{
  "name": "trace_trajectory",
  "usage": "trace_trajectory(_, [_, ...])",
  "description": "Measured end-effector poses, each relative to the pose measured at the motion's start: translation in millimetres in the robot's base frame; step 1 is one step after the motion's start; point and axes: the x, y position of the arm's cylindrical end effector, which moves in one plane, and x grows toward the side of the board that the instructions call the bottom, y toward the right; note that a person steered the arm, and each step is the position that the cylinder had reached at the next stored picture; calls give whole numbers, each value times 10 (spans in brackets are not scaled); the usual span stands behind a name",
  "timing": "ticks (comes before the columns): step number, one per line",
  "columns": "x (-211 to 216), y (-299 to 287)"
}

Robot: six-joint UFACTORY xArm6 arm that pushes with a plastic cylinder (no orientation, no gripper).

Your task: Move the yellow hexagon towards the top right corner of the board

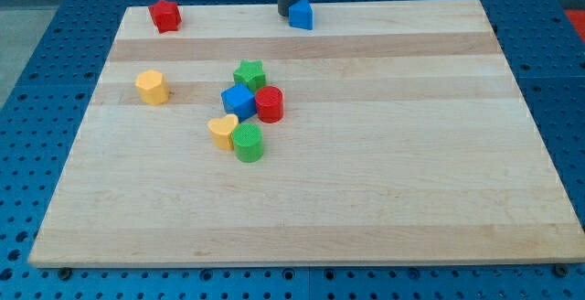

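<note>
The yellow hexagon [152, 87] sits on the wooden board [366, 172] at the view's left, apart from the other blocks. My tip [286, 14] stands at the board's top edge near the middle, touching or just left of a blue block [301, 14]. The tip is far to the upper right of the yellow hexagon.
A red block [165, 15] lies near the top left corner. A cluster sits left of the middle: green star [249, 75], blue cube [238, 101], red cylinder [269, 104], yellow heart-like block [222, 131], green cylinder [247, 142]. A blue pegboard [55, 62] surrounds the board.
</note>
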Motion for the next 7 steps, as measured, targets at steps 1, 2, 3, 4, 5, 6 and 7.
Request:
trace_trajectory(1, [82, -31])
trace_trajectory(2, [294, -123])
trace_trajectory(3, [462, -357])
trace_trajectory(4, [601, -669])
trace_trajectory(5, [784, -1028])
trace_trajectory(6, [993, -1453])
trace_trajectory(7, [1124, -1880])
